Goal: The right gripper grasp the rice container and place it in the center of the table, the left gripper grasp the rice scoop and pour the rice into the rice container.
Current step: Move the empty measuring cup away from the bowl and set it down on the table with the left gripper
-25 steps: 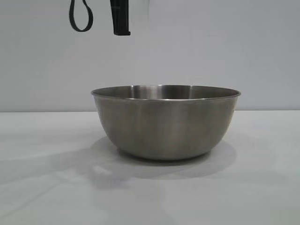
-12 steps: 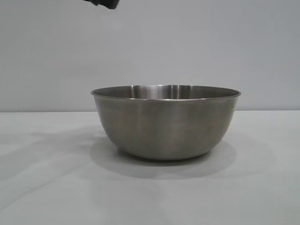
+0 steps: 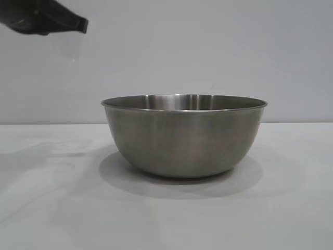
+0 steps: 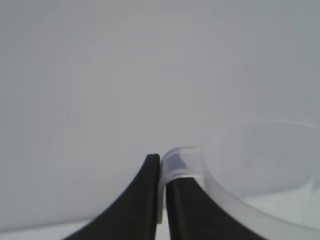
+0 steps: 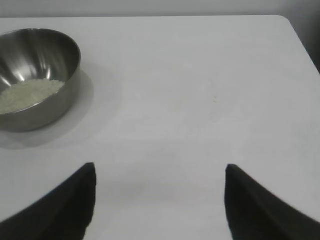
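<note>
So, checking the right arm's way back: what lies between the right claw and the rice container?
Only bare table, as the right wrist view shows: the open right claw hangs apart from the rice container, which holds the rice.

One rice container (image 3: 183, 136) is counted, a steel bowl standing on the one white bench (image 3: 291, 208). One heap of rice (image 5: 27, 93) is seen inside it. One rice scoop (image 4: 250, 175) of clear plastic is counted, its handle pinched between the two fingers of the left end effector (image 4: 161, 200). Two end effectors are counted in all: the left one and the right end effector (image 5: 159, 200), each with two black pointed fingers, those of the right one spread wide apart.
</note>
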